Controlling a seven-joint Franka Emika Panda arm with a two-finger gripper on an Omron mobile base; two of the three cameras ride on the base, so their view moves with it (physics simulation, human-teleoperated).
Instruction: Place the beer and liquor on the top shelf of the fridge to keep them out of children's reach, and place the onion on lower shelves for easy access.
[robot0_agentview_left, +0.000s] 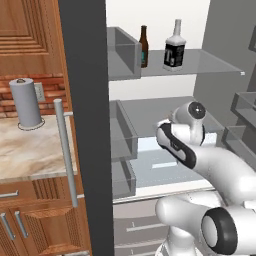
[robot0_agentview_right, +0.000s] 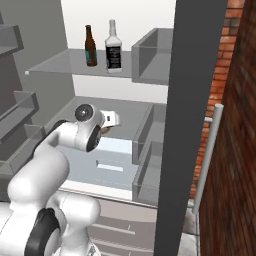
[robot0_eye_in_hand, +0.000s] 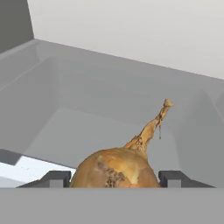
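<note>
Item: pincer (robot0_eye_in_hand: 113, 179), its two dark fingertips (robot0_eye_in_hand: 54, 178) standing at either flank of the onion (robot0_eye_in_hand: 114, 171) and, by the look of it, pinching the bulb between them, though the contact faces were cut off by the lower edge of the hand view. The onion's pointed stem tip slanted up and away from the pincer, toward the white back wall. Ahead of and below the pincer lay one of the lower shelves (robot0_agentview_left: 150, 112), a grey pane with open room across its middle; grey side bins (robot0_agentview_right: 150, 130) walled it on both sides of the pincer, and a brighter white strip showed below the pane's near edge. Above the pincer, well apart from it, the top shelf (robot0_agentview_left: 210, 62) carried the beer (robot0_agentview_left: 144, 46) and the liquor (robot0_agentview_left: 174, 47), both upright and standing near each other but apart, a short way back from the pane's front edge. Arm: reached forward from the base into the open fridge (robot0_agentview_left: 85, 125), forearm rising to a bent wrist at mid-shelf height, hand directed inward; in the right base view a tan patch at the hand was probably the onion, too small to be certain. Fridge door edge with its long bar handle (robot0_agentview_left: 66, 152) stood to the arm's left; a paper towel roll (robot0_agentview_left: 26, 104) stood on the counter (robot0_agentview_left: 30, 155) beyond it.
</note>
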